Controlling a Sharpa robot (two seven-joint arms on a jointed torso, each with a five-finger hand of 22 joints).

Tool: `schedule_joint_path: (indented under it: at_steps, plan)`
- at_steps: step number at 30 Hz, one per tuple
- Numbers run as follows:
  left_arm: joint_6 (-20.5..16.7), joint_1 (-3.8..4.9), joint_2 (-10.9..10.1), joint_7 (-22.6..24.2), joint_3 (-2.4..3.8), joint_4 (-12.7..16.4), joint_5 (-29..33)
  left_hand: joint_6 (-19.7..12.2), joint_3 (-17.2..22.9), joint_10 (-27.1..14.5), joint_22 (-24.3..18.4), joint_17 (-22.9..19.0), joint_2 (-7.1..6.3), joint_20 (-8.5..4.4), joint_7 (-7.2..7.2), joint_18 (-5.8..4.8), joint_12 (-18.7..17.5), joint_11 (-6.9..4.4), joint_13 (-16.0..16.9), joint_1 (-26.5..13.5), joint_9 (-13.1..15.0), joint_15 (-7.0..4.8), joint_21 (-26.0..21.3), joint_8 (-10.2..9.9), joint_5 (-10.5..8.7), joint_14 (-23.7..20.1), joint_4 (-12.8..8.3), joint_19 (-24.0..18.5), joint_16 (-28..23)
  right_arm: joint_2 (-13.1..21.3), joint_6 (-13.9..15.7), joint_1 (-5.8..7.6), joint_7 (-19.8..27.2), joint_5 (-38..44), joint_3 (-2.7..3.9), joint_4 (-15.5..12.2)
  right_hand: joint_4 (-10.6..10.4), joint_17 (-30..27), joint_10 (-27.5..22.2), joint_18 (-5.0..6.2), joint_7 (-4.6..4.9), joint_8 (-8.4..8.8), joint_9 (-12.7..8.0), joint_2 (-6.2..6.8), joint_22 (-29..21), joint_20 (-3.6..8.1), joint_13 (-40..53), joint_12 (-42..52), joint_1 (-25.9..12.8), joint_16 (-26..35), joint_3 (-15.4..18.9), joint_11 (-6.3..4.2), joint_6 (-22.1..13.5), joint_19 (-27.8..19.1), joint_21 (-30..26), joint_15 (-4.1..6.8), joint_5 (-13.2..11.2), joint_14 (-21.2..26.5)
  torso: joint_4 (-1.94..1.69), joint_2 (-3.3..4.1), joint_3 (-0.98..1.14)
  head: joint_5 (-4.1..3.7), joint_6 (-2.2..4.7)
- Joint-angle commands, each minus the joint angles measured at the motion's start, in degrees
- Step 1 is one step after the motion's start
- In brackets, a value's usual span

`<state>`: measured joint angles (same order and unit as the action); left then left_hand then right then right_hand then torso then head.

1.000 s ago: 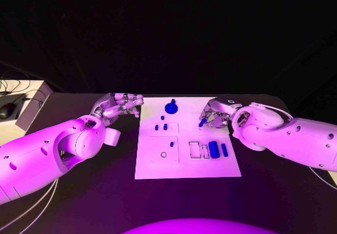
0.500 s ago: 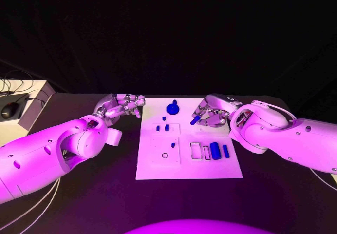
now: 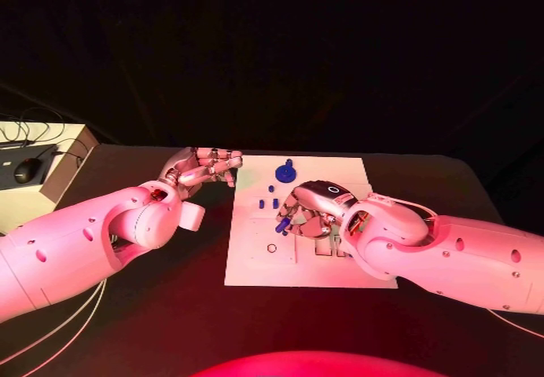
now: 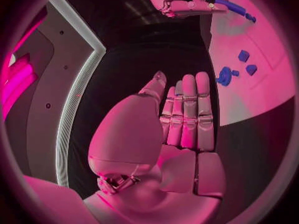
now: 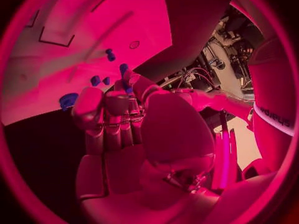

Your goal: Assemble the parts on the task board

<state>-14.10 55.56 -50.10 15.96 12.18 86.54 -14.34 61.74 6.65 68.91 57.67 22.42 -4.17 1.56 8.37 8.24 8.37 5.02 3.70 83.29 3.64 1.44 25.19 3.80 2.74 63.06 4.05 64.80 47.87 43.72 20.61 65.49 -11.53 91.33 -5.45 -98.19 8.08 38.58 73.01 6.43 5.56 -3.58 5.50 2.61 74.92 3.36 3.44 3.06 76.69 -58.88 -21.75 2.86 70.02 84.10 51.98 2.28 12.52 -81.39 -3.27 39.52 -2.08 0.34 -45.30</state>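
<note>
The white task board (image 3: pixel 340 177) lies in the middle of the black table. My right hand (image 3: pixel 308 210) hovers over the board's middle and pinches a blue peg (image 3: pixel 282 224), which also shows at the fingertips in the right wrist view (image 5: pixel 126 77). A blue knob part (image 3: pixel 284 170) stands near the board's far edge, with three small blue pieces (image 3: pixel 267 203) closer in. A small ring (image 3: pixel 272 248) lies near the board's left side. My left hand (image 3: pixel 210 166) stays off the board's far left corner, its fingers (image 4: pixel 187 114) straight and holding nothing.
A pale box with a computer mouse (image 3: pixel 28 169) stands at the table's left edge, and cables (image 3: pixel 68 322) hang below my left arm. My right forearm (image 3: pixel 442 251) covers the board's right half.
My right hand has carried the blue peg from the board's far right edge to over its middle. The left hand has kept its place. The camera has shifted a little.
</note>
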Motion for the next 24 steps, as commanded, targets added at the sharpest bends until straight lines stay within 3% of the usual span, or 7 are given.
schedule_joint_path:
  at_steps: [1, 9, 24]
  plan:
    - [0.7, -0.02, 0.1, 0.2, 0.04, 0.1, 0.0, -0.1, 0.0, -0.2, 0.1, 0.1, 0.19, -0.1, 0.32, -0.33, -0.1, -0.04, 0.0, -0.1, 0.0, -0.07, -0.3, 0.2, 0.24, 0.4, 0.3, 0.4, -0.4, -1.0, -0.6, -0.39, -0.6, 5.0, -0.14, -0.1, 0.2, -0.1, 0.4, 0.22, 0.29, -0.23, 1.5, -1.78, 0.9, 0.27, 0.0, 0.4, -0.3, -0.2, 0.0, -0.19, 0.2, 3.5, -0.2, 0.14, -0.1, -0.1, -0.06, 0.06, -0.01, 0.36, -0.27]
    - [0.7, -0.02, 0.0, 0.2, 0.04, 0.2, 0.0, -0.1, 0.0, -0.2, 0.1, 0.1, 0.19, -0.1, 0.32, -0.33, -0.1, -0.04, 0.0, -0.1, 0.0, -0.07, -0.3, 0.2, 0.24, 0.4, 0.3, 0.4, -0.4, -3.0, -2.2, -1.33, -1.4, 7.2, -0.58, 0.3, 0.2, -0.1, 0.4, 0.2, 0.31, -0.22, 1.6, -1.81, 0.9, 0.26, 0.0, 0.4, -0.4, -0.2, 0.0, -0.17, 0.2, 3.5, -0.4, 0.14, -0.1, -0.1, 0.05, 0.04, 0.0, 0.75, -0.66]
    - [0.7, -0.02, -0.1, 0.2, 0.04, 0.2, 0.0, -0.1, 0.0, -0.2, 0.2, 0.1, 0.19, -0.09, 0.32, -0.33, -0.1, -0.04, 0.0, -0.2, 0.0, -0.06, -0.4, 0.2, 0.23, 0.4, 0.4, 0.5, -0.4, -3.4, -4.7, -1.95, -1.8, 8.6, -0.89, 0.0, 0.4, -0.3, 0.4, 0.15, 0.3, -0.23, 1.6, -1.87, 1.0, 0.27, 0.0, 0.4, -0.4, -0.2, 0.0, -0.18, 0.2, 3.5, -0.5, 0.14, -0.3, -0.1, 0.05, 0.05, 0.02, 0.98, -1.28]
